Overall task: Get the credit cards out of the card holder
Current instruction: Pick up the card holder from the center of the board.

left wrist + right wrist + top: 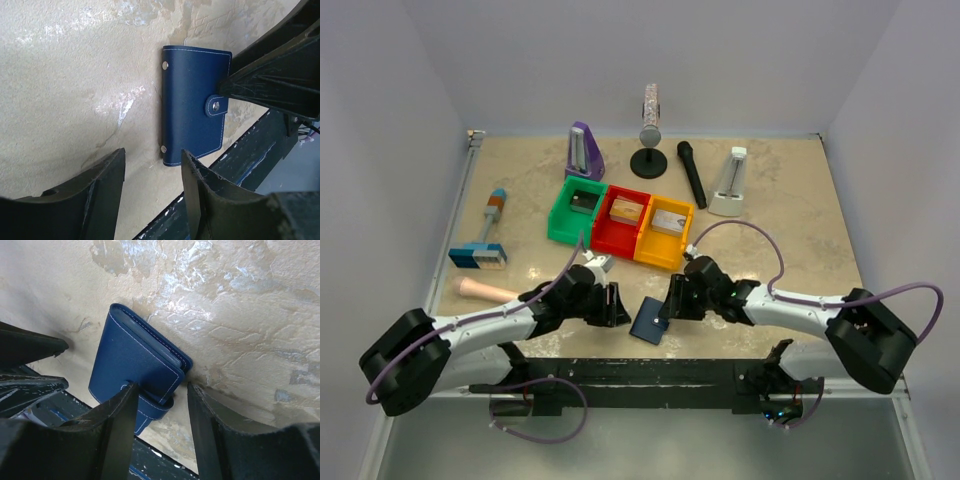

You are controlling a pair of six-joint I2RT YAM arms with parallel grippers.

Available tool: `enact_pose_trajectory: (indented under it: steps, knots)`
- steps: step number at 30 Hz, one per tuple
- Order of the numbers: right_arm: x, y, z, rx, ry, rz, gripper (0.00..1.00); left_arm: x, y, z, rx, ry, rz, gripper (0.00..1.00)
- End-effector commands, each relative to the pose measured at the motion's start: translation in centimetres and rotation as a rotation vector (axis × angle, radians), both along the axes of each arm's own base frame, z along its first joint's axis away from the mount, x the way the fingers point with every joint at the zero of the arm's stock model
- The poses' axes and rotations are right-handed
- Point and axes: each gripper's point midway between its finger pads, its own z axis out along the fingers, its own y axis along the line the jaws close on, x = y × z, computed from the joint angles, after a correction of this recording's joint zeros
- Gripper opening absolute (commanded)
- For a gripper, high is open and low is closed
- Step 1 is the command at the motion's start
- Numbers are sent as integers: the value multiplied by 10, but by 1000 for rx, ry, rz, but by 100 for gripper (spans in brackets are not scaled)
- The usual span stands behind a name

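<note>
Navy card holder (192, 75) lies closed (snap (216, 105) fastened).

White-shelled arms (480, 323), black joints (405, 360), looping purple cables (760, 232)

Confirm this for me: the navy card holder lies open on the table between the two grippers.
Not open: the card holder is closed, its strap snapped shut, as the left wrist view shows. It does lie on the table between the left gripper and right gripper.
</note>
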Motion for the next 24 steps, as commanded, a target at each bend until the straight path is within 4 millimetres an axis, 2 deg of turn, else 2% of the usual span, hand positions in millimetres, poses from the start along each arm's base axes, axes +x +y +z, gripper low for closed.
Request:
enact_pose_trajectory:
  steps: [1, 9, 18, 24]
  knots:
    - [7, 11, 7, 71, -11, -6, 48, 8, -14, 15, -29, -55, -38, 52]
    - [10, 12, 7, 116, -22, -9, 43, 6, -15, 9, -8, -50, -53, 49]
    - [11, 11, 5, 139, -19, -13, 34, 6, -16, 6, 12, -46, -66, 47]
    - [11, 9, 8, 153, -38, -18, 36, 6, -16, 4, 17, -44, -70, 46]
